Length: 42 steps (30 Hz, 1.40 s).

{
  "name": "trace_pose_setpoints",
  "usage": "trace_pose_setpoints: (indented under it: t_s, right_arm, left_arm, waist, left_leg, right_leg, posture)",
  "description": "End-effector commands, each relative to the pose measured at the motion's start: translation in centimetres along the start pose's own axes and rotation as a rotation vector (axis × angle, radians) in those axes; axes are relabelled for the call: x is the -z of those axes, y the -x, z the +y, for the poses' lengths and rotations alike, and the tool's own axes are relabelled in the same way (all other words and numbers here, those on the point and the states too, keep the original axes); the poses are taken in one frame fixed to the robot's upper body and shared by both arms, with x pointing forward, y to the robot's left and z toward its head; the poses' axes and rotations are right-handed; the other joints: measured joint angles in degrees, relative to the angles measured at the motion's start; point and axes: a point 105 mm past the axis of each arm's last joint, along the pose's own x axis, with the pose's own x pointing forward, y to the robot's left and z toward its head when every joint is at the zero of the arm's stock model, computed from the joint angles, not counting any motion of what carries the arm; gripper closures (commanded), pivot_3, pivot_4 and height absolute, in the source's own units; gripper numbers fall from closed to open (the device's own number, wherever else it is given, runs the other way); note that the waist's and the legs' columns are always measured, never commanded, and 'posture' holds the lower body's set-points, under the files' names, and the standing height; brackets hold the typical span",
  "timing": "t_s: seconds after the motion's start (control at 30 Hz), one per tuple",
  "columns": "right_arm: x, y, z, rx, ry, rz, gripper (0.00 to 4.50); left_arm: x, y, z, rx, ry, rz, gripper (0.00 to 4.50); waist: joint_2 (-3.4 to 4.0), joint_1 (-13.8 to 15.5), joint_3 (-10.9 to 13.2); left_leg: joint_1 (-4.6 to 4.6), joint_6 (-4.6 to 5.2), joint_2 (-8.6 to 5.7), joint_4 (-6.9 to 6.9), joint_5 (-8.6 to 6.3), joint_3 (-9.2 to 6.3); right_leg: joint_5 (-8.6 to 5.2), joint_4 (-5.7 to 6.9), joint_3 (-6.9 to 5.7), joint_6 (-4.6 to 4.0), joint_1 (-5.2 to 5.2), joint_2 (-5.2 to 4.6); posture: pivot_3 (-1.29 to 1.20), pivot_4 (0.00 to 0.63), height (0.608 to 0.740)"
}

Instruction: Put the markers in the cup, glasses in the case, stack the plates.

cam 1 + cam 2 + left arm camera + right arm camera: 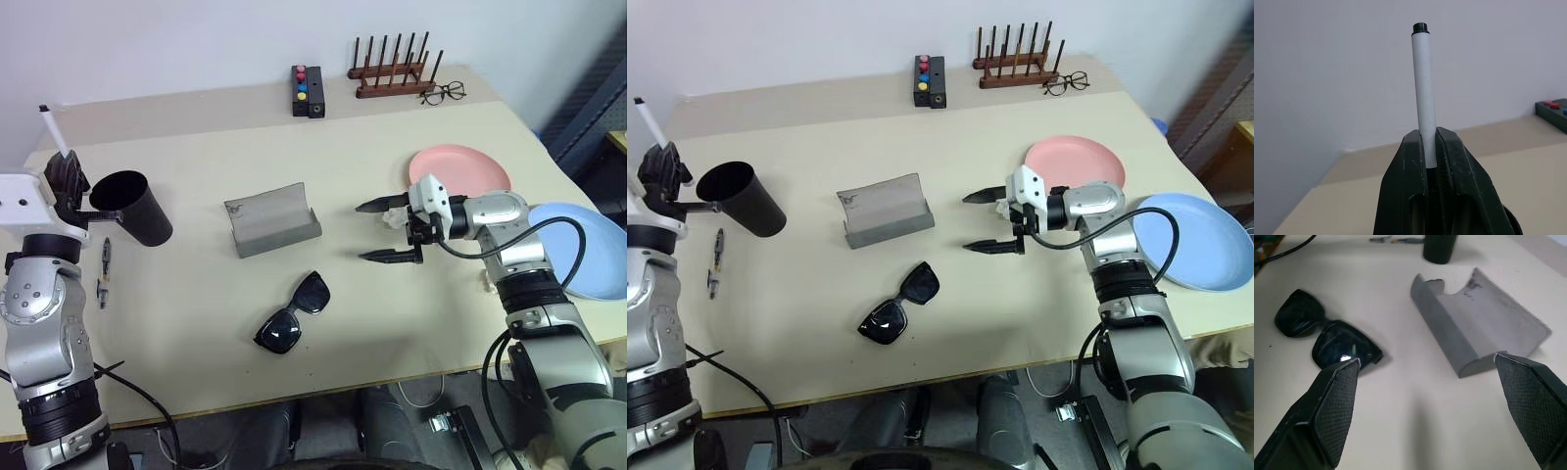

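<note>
Gripping the white marker [1423, 93] upright in our left claw [67, 174], we hold it beside the black cup [134, 208]. Our right claw [387, 232] hangs wide open above the worktop [196, 323], between the grey case [271, 219], the sunglasses [293, 313] and the pink plate [470, 168].

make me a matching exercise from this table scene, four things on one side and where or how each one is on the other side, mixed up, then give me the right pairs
Things:
1. white marker
2. dark grey marker
3. case
4. right gripper

States:
A. lying on the table beside the cup
B. open, holding nothing, over the table
C. clamped upright in the left gripper
D. standing open on the table, behind the sunglasses

Pairs: 1-C, 2-A, 3-D, 4-B
</note>
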Motion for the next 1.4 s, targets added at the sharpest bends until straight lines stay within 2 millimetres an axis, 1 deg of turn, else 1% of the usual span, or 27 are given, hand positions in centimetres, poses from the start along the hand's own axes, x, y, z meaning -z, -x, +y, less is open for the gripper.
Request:
trace_pose_setpoints:
  t_s: [0.03, 0.3, 0.4, 0.5, 0.63, 0.83, 0.93, 1.1, 1.4]
  right_arm:
    - [-2.8, 0.5, -1.6, 0.074, 0.029, -0.13, 0.0]
    - [-4.3, 0.1, -2.4, 0.114, 0.062, -0.217, 0.0]
    - [-5.3, -0.3, -2.7, 0.126, 0.073, -0.271, 0.0]
    - [-6.7, -0.7, -3.1, 0.134, 0.076, -0.342, 0.0]
    - [-8.2, -0.9, -3.0, 0.117, 0.072, -0.395, 0.0]
    - [-9.3, -1.1, -2.8, 0.097, 0.055, -0.439, 0.0]
    - [-9.5, -1.2, -2.7, 0.092, 0.051, -0.445, 0.0]
    - [-9.2, -1.4, -2.5, 0.083, 0.049, -0.429, 0.0]
    - [-9.2, -1.5, -2.6, 0.089, 0.041, -0.427, 0.0]
  left_arm:
    - [-0.9, -0.4, 0.1, -0.012, -0.02, -0.042, 4.43]
    - [-0.4, -0.7, -0.1, -0.017, -0.015, -0.036, 4.43]
    - [-0.1, -0.9, -0.3, -0.022, -0.012, -0.034, 4.43]
    - [0.1, -1.0, -0.7, -0.025, -0.008, -0.032, 4.43]
    - [0.3, -1.0, -0.9, -0.028, -0.003, -0.032, 4.43]
    - [0.5, -0.9, -0.8, -0.033, -0.005, -0.026, 4.43]
    - [0.7, -0.8, -0.8, -0.037, -0.009, -0.022, 4.43]
    - [0.9, -0.9, -1.0, -0.045, -0.015, -0.021, 4.43]
    - [2.1, -1.1, -1.4, -0.067, -0.026, -0.015, 4.43]
  waist:
    - [0.0, -0.01, 0.0]
    - [-0.01, 0.03, -0.01]
    - [-0.01, -0.01, -0.01]
    - [-0.01, -0.04, -0.01]
    - [-0.01, -0.03, -0.01]
    - [-0.01, -0.03, -0.01]
    - [-0.01, -0.03, -0.01]
    - [-0.01, -0.02, -0.01]
    - [-0.01, -0.01, -0.01]
  left_leg:
    - [0.0, 0.0, 0.0, 0.0, 0.0, 0.0]
    - [-0.01, 0.0, 0.0, 0.02, 0.0, 0.0]
    - [-0.01, 0.0, 0.0, 0.03, 0.0, 0.0]
    - [-0.01, 0.0, 0.0, 0.02, 0.0, -0.01]
    - [-0.01, 0.0, 0.0, 0.02, 0.0, -0.01]
    - [-0.02, 0.0, 0.0, 0.03, 0.0, -0.01]
    - [-0.02, 0.0, 0.0, 0.03, 0.0, -0.01]
    - [-0.02, 0.0, 0.0, 0.02, 0.0, -0.01]
    - [-0.02, 0.01, 0.0, 0.03, 0.0, -0.01]
  right_leg:
    - [0.0, 0.0, 0.0, 0.0, -0.01, 0.0]
    - [0.0, 0.0, 0.0, 0.0, 0.0, 0.0]
    - [0.0, 0.01, 0.0, 0.0, 0.0, 0.0]
    - [0.0, 0.01, 0.0, 0.0, -0.01, 0.0]
    - [0.0, 0.01, 0.0, 0.0, -0.01, 0.0]
    - [0.0, 0.02, 0.0, 0.0, -0.01, 0.0]
    - [0.0, 0.02, 0.0, 0.0, -0.02, 0.0]
    - [0.0, 0.02, 0.0, 0.0, -0.02, 0.0]
    - [0.0, 0.02, 0.0, 0.0, -0.02, 0.0]
  posture:
    - [0.0, 0.15, 0.74]
    - [0.0, 0.15, 0.74]
    - [0.0, 0.15, 0.74]
    - [0.0, 0.15, 0.74]
    - [0.0, 0.15, 0.74]
    - [0.0, 0.15, 0.74]
    - [0.0, 0.15, 0.74]
    - [0.0, 0.15, 0.74]
    - [0.0, 0.15, 0.74]
